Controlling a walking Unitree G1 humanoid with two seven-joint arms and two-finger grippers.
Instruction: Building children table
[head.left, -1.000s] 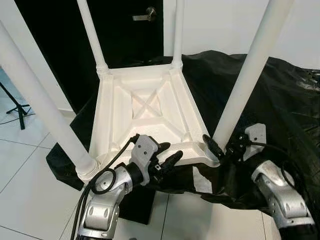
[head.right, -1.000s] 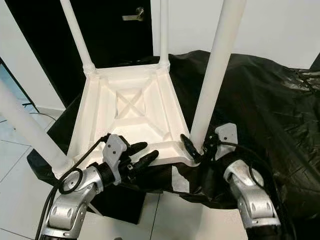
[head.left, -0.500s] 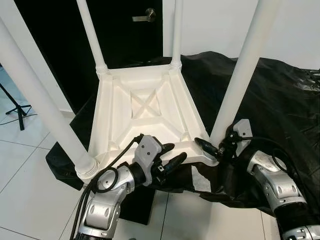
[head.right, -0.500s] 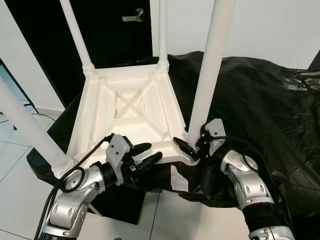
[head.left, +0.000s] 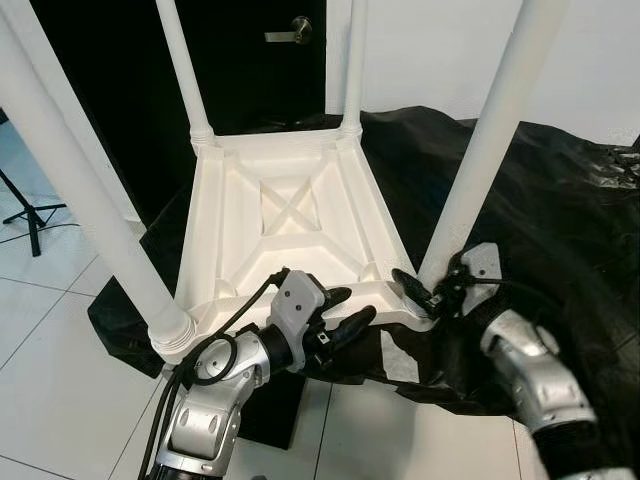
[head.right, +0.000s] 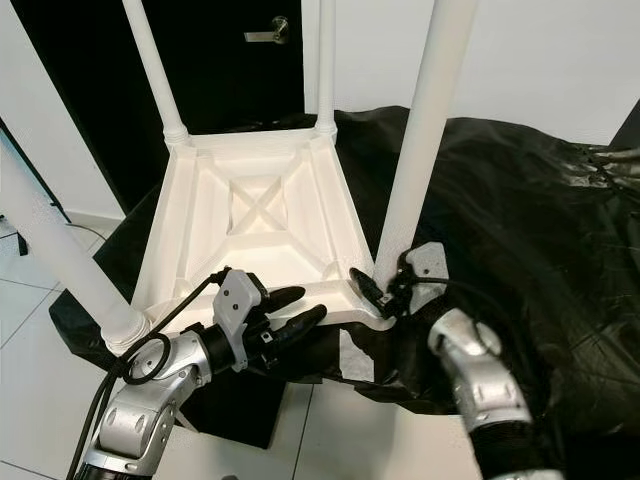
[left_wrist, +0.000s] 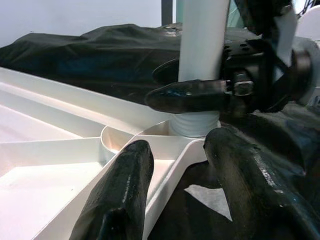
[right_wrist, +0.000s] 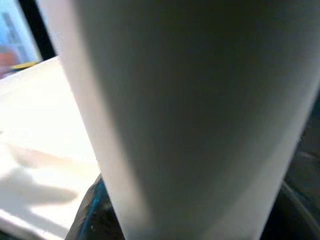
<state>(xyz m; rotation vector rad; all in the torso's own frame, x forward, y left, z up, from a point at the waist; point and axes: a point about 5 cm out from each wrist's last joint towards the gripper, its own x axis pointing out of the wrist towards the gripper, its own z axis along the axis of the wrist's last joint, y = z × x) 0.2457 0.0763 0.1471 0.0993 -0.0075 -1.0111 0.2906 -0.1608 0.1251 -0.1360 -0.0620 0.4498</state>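
Black sheeting (head.left: 560, 190) bears upturned table (head.left: 290, 220); right gripper (head.left: 425, 293) grips its leg (head.left: 490, 140).

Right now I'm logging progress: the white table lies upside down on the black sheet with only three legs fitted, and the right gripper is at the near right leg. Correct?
Not quite. The left eye view shows four legs fitted on the upside-down table, not three. The right gripper is indeed at the base of the near right leg, on the black sheet.

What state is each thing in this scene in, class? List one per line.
Table top: upside down on the black sheet.
Four legs: all standing upright in their corner sockets.
Near right leg: right gripper closed around its base.
Left gripper: open, straddling the table top's near rim.
Door: shut.
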